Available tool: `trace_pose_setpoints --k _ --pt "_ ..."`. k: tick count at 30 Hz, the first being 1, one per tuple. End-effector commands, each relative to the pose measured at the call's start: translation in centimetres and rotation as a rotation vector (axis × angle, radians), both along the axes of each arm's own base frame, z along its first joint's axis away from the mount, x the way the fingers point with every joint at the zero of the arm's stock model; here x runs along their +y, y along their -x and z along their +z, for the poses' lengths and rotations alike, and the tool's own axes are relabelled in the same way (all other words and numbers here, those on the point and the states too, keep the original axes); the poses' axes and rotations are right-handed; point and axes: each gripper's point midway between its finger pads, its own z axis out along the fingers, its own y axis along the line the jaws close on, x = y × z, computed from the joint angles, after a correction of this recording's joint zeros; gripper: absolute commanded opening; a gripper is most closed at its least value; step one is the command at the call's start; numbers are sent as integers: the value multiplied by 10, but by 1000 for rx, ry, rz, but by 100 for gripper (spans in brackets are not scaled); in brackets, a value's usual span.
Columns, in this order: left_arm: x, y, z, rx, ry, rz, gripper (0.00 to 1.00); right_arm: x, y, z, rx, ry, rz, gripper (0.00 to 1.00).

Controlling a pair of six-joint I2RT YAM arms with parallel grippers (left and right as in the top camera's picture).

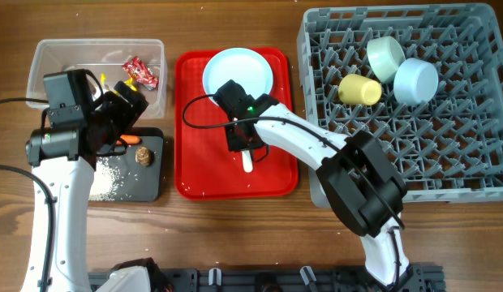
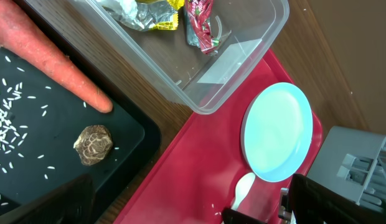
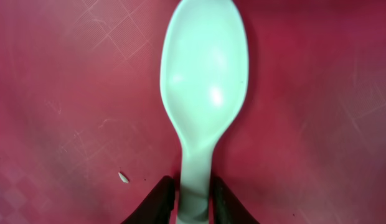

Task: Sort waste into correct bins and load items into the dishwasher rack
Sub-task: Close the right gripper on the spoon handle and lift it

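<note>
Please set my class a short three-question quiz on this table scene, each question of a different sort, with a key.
1. True or false: the plate stands in the rack.
2. The right gripper's fingers flank: A) a fork, B) the spoon's handle, C) a knife.
3. How many dishes lie in the rack?
Key: 1 false, it lies on the red tray; 2 B; 3 three: a green bowl, a blue bowl and a cup.
</note>
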Motion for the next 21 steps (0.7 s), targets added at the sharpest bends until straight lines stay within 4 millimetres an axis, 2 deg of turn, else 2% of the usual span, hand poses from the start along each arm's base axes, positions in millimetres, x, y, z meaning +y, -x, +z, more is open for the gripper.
trace_pose_setpoints --k 1,2,8,13,21 --pt "3 -2 8 -23 -1 15 100 3 6 -12 29 5 1 22" --pt "3 -2 8 -22 -1 15 100 3 6 -12 31 2 2 19" --pt "3 -2 8 -22 -1 15 100 3 6 -10 31 3 2 18" --pt "3 -2 8 -22 -1 15 100 3 6 -10 31 3 2 11" --pt "3 -2 8 -22 -1 15 100 8 0 1 13 -14 3 5"
